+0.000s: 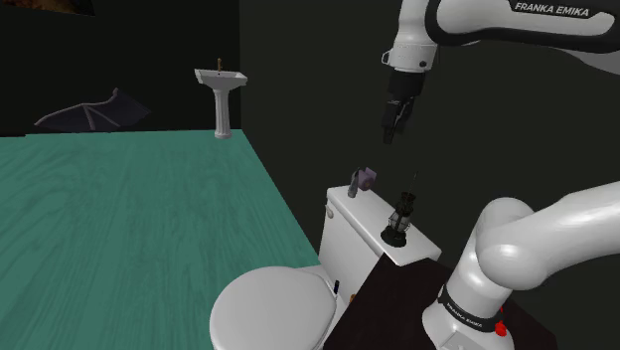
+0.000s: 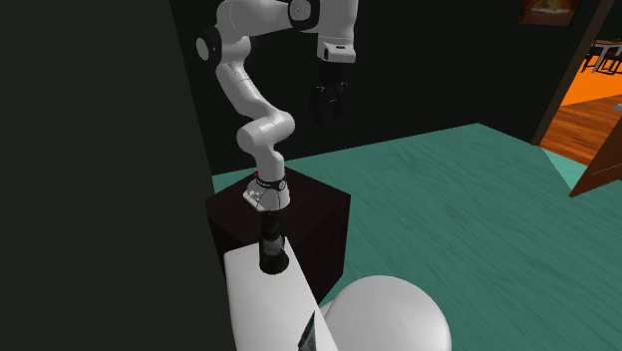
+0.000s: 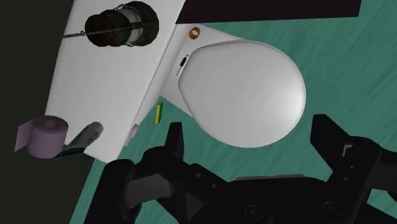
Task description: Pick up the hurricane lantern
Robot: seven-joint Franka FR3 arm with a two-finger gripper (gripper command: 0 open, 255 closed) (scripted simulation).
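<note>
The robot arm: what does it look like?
The arm is white, made of rounded tube-like segments with dark joints. White FRANKA EMIKA lettering runs along a dark band, and a small red mark sits near its base. The end effector is all black with two fingers.

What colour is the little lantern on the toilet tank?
The lantern is mostly black; the wrist view shows it best.

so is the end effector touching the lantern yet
Apart. In the shoulder view the end effector hangs well above the lantern, with a clear gap between them.
</note>
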